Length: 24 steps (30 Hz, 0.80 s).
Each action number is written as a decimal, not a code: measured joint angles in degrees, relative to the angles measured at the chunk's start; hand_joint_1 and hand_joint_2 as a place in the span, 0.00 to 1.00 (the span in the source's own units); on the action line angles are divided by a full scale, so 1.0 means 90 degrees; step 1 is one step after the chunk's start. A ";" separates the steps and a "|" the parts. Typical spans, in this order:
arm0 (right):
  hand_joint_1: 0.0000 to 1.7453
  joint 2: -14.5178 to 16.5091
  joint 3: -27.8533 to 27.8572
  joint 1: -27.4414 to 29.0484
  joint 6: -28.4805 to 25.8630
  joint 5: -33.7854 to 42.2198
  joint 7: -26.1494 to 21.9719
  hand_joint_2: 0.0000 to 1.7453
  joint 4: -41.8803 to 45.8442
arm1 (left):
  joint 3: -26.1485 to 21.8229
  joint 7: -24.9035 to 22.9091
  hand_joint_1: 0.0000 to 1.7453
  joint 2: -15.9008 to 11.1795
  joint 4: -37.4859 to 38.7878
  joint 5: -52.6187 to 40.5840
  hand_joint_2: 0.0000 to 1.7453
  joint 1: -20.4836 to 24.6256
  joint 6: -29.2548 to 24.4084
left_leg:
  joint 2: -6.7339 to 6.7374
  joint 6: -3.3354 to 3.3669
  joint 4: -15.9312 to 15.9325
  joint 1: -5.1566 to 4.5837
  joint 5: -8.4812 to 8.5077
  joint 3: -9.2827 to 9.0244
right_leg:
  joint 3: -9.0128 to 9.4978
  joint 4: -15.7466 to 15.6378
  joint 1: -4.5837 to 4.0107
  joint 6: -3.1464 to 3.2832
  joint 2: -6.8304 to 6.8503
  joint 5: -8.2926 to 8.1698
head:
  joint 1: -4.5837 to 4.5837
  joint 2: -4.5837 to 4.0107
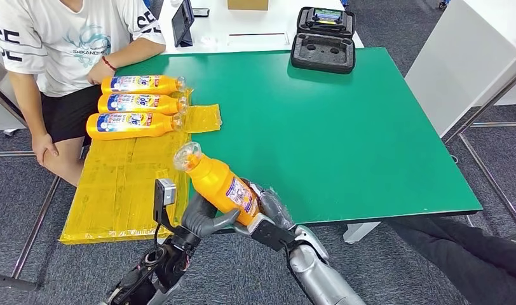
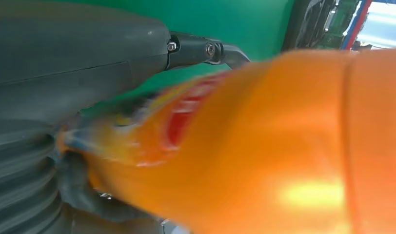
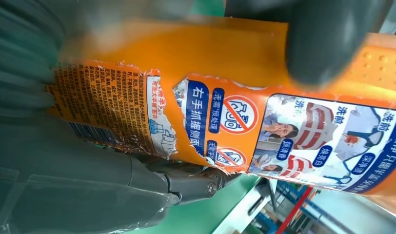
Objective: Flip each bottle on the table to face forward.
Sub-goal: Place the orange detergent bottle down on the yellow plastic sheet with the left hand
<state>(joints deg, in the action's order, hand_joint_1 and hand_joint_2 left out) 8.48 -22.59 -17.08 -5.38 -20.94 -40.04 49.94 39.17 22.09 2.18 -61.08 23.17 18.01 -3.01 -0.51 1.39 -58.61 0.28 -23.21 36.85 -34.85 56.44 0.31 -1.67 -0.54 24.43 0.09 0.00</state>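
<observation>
three bottles (image 1: 136,104) already lie side by side on the yellow sheet (image 1: 115,184) at the far left of the green table (image 1: 344,127), blue-and-white labels up, caps pointing right, next to a seated person (image 1: 58,57). fourth bottle (image 1: 220,184) is in the air over the near table edge, tilted, clear cap (image 1: 187,156) up and away from the robot.

both hands are on it. left hand (image 1: 204,219) is cupped under the lower body from the left, fingers curled around it. right hand (image 1: 271,213) is wrapped round the base end from the right. so both are clamped on the same bottle, neither spread.

step, as i read it: mid-flip of bottle four, a two-hand regrasp or roll about its long axis. the label side visible from the head camera faces right, toward the right hand, not up. next move probably calls for one hand to let go so the other can finish the roll, then lay it beside the row, front label up. risk: slick plastic, could slip during the handover.

view differences:
- head view gives the layout: row, sheet, table, black case (image 1: 323,39) at the far edge.
- right wrist view gives the label up close: torn paper, warning icons, usage pictures. looks like the back label (image 3: 215,131), but that's a judgement. dark fingers (image 3: 327,39) press on the orange body.
- left wrist view is motion-blurred orange with a red label smear; one dark fingertip (image 2: 230,53) shows over green table. can't read contact detail there.
</observation>
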 joint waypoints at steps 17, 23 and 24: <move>1.00 0.0078 -0.0401 -0.0138 0.0169 -0.0128 0.0056 1.00 -0.0242 | -0.0176 0.0241 0.00 0.0178 0.0115 0.0598 1.00 0.0019 -0.0449 | 0.0000 0.0000 0.0000 0.0000 0.0000 -0.0001 | 0.0000 0.0000 0.0000 0.0000 0.0000 -0.0001 | -0.0001 0.0000; 1.00 0.0079 -0.0466 -0.0212 0.0172 -0.0083 0.0044 1.00 -0.0337 | -0.0239 0.0266 0.28 0.0203 0.0076 0.0681 1.00 0.0012 -0.0448 | 0.0000 0.0000 0.0000 0.0000 0.0001 -0.0001 | 0.0000 0.0000 0.0000 0.0000 0.0000 -0.0001 | -0.0001 0.0000; 1.00 0.0080 -0.0469 -0.0216 0.0174 -0.0075 0.0044 1.00 -0.0346 | -0.0250 0.0266 0.53 0.0203 0.0066 0.0724 1.00 0.0008 -0.0430 | 0.0000 0.0000 0.0000 0.0000 0.0001 -0.0001 | 0.0000 0.0000 0.0000 0.0000 0.0000 -0.0001 | -0.0001 0.0000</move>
<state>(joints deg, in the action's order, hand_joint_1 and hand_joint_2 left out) 9.20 -26.81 -19.02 -3.81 -21.62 -39.65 46.83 36.92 24.48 4.00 -60.49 29.69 18.07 -6.88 -0.51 1.39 -58.61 0.28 -23.20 36.85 -34.85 56.45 0.31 -1.67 -0.54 24.42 0.08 0.00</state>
